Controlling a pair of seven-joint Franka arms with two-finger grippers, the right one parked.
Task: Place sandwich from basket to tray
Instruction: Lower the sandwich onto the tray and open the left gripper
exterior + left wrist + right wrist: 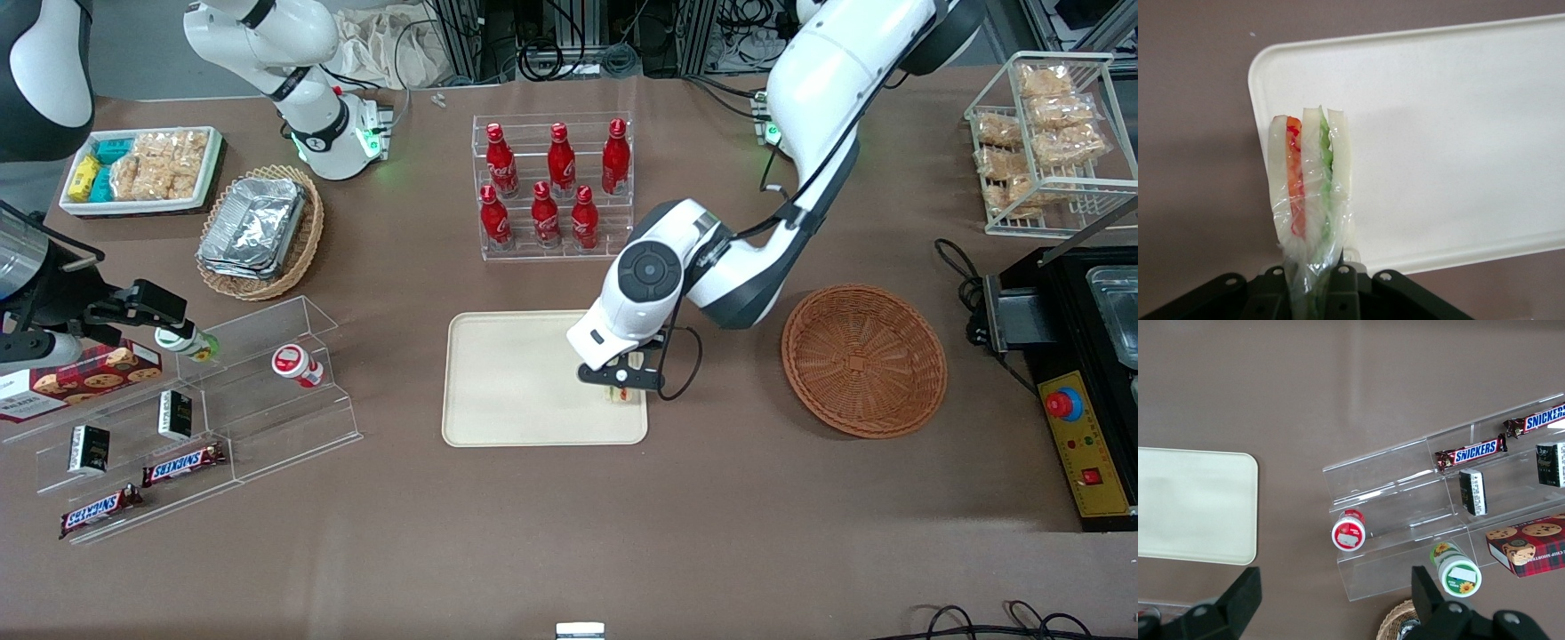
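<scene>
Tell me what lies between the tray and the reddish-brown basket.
Front view: only bare brown tablecloth separates the tray from the basket. The gripper, shut on the sandwich, hangs over the tray's basket-side edge.

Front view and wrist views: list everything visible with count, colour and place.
sandwich: 1, pale bread with green and orange-red filling, held over the tray's corner nearest the basket
tray: 1, cream-beige, table centre
basket: 1, reddish-brown wicker, beside the tray, toward the working arm's end
soda bottles: 6, red, in a clear rack farther from the camera than the tray
foil trays: stack, silver, in a tan wicker basket toward the parked arm's end
Snickers bars: 2, brown, on the clear stepped shelf
end effector: 1, black, above the tray, shut on the sandwich
</scene>
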